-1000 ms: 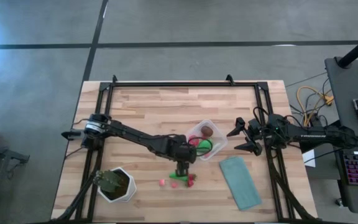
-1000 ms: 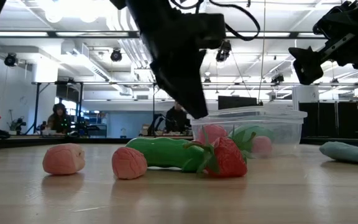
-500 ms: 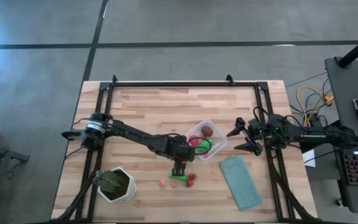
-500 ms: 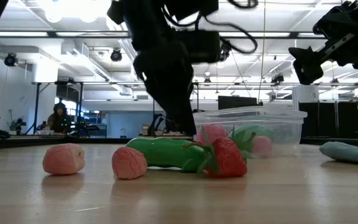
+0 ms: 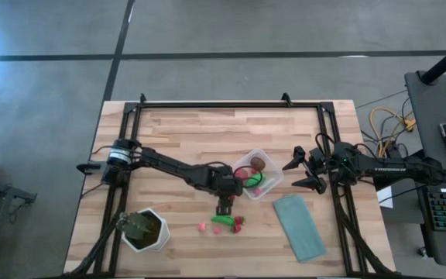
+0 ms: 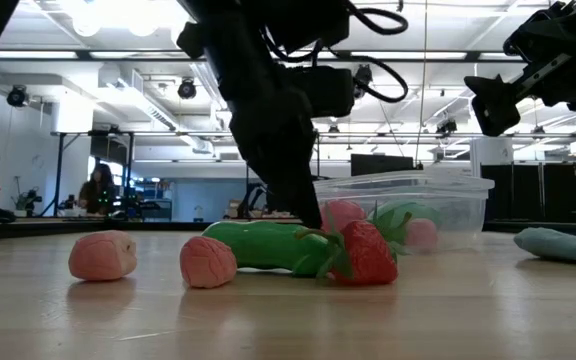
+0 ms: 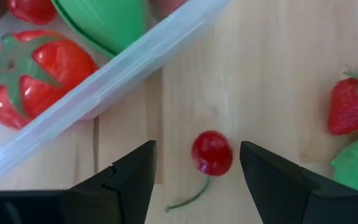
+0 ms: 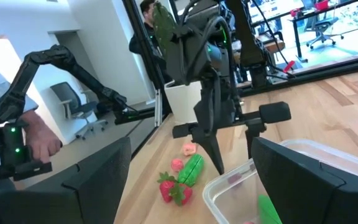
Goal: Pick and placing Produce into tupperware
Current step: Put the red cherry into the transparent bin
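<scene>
Hovering right over a little cherry [image 7: 212, 152] on the bench [image 5: 192, 143], the left gripper [image 5: 223, 208] is sitting half open and holding nothing. It's been sliding over from the cucumber [image 6: 268, 245] and strawberry [image 6: 366, 253] toward the tupperware [image 5: 259, 172], so the cherry's probably next. Right gripper [image 5: 301, 170] is waiting wide open, empty, beside the tupperware.

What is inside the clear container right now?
The tupperware holds a tomato, a green piece, a brown oval and a small red piece. The left arm covers its near-left edge.
</scene>
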You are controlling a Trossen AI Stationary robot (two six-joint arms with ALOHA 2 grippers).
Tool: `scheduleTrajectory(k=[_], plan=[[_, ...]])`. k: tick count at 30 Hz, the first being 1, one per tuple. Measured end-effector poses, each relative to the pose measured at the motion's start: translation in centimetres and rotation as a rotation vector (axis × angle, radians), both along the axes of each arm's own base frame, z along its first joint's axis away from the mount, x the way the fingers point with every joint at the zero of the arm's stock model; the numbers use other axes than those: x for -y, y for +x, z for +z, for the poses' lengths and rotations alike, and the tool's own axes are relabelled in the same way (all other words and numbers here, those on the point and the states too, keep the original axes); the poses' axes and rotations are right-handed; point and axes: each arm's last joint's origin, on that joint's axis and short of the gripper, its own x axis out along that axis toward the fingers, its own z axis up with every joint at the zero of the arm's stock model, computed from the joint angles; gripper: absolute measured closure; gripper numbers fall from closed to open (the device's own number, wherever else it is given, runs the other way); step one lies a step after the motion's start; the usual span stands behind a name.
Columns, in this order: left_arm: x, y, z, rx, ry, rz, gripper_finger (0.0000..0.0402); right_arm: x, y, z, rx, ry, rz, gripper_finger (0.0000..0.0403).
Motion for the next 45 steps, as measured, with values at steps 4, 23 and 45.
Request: scheduleTrajectory(k=[4,23,45], plan=[[0.0,0.0,-0.2,0.003,-0.014,-0.008,0.0185,0.0,0.0,0.0,0.000,0.000,0.000,0.0077],[0.1,0.4,-2.0,0.001,-0.022,-0.017,0.0186,0.0,0.0,0.0,0.000,0.000,0.000,0.0077],[0.0,0.2,-2.1,-0.027,-0.005,-0.039,0.0310,0.0,0.0,0.0,0.000,0.000,0.000,0.0077]])
